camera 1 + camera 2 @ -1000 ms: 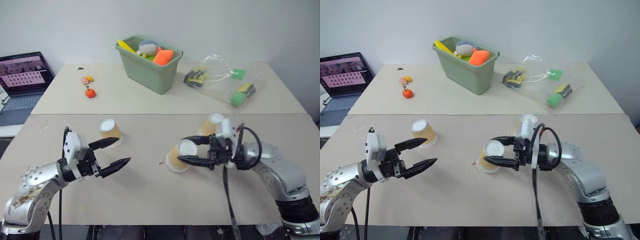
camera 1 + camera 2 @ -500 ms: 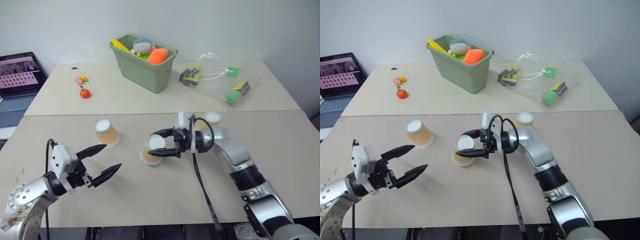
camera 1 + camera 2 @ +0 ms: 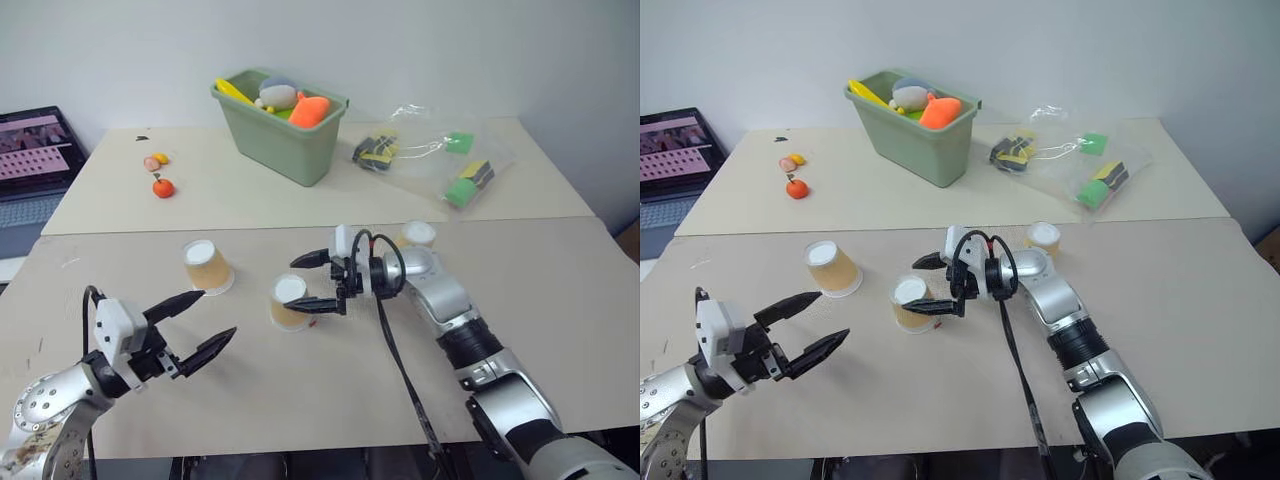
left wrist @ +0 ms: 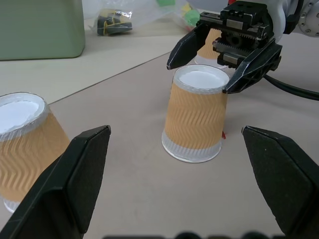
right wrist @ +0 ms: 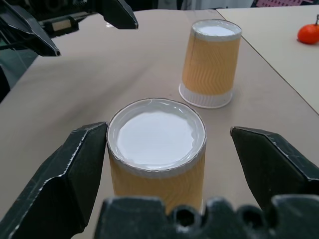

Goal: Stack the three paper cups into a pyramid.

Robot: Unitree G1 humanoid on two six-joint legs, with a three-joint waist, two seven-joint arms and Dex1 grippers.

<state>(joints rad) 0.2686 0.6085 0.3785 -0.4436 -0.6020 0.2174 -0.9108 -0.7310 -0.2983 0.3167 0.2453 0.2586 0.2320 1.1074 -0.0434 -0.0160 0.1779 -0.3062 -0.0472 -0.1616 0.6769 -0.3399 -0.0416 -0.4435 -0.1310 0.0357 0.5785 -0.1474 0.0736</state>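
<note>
Running this remotely, so here's what I've got on screen: 2 beige tables pushed together, the near table (image 3: 330, 390) with the cups and the far table (image 3: 250, 195) behind it across a seam, up against a plain white wall (image 3: 420, 50). All 3 paper cups sit upside down on the near one, not stacked. The middle cup (image 3: 288, 302) stands between the spread fingers of my right gripper (image 3: 318, 279), which is opened wide around it and not clamping; one finger looks right at the cup's top edge, can't tell if it touches. The left cup (image 3: 206, 266) is near it, off to the left, and the third cup (image 3: 416, 236) sits behind the right arm. My left gripper (image 3: 196, 325) hangs over the near table in front of the left cup, also wide open with nothing in it. On the far table: a green bin (image 3: 283, 125) full of toys, a clear bag (image 3: 440, 160) of stuff, some small toy fruit (image 3: 163, 187), and a laptop (image 3: 32, 150) off at the left edge.
</note>
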